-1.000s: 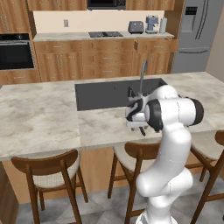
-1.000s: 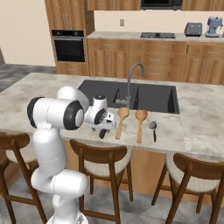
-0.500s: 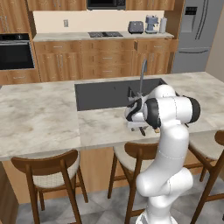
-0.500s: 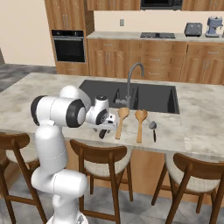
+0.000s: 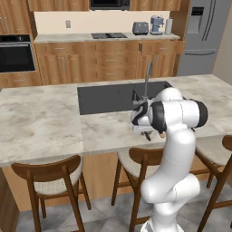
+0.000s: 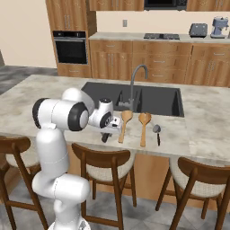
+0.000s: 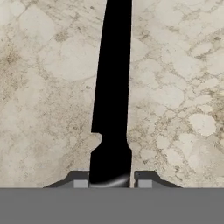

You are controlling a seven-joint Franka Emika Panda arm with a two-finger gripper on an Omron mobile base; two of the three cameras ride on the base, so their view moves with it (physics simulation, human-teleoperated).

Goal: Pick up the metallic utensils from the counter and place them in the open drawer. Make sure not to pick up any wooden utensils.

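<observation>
Two wooden spoons [image 6: 144, 127] lie side by side on the counter [image 5: 41, 122], between the sink [image 6: 155, 96] and the near edge, and those I must leave alone. Largest first: the island counter spreads across both base views, its dark sink set in the middle with the grey tap [image 6: 136, 81] at the rim. The open drawer is nowhere I can place from here, so I say nothing of where it sits.

Smaller now: beside the spoons, on their right in the right base view, lies a small dark utensil [image 6: 157, 132]. To the spoons' left my gripper [image 6: 109, 130] is down at the counter's front edge, just beside the nearer spoon's handle.

Smallest: in the hand view a black knife [image 7: 113, 87] lies flat on the marble, handle running away from me, the end where the metal begins between my fingertips [image 7: 144, 180]. The jaws stand narrow, close on either side of that end, yet I cannot tell whether they already press it.

I judge this the grasping step on the first metallic piece, with none yet stowed. Next calls for a firm pinch on the knife, a straight lift clear of the spoon, then carrying it to the drawer.
</observation>
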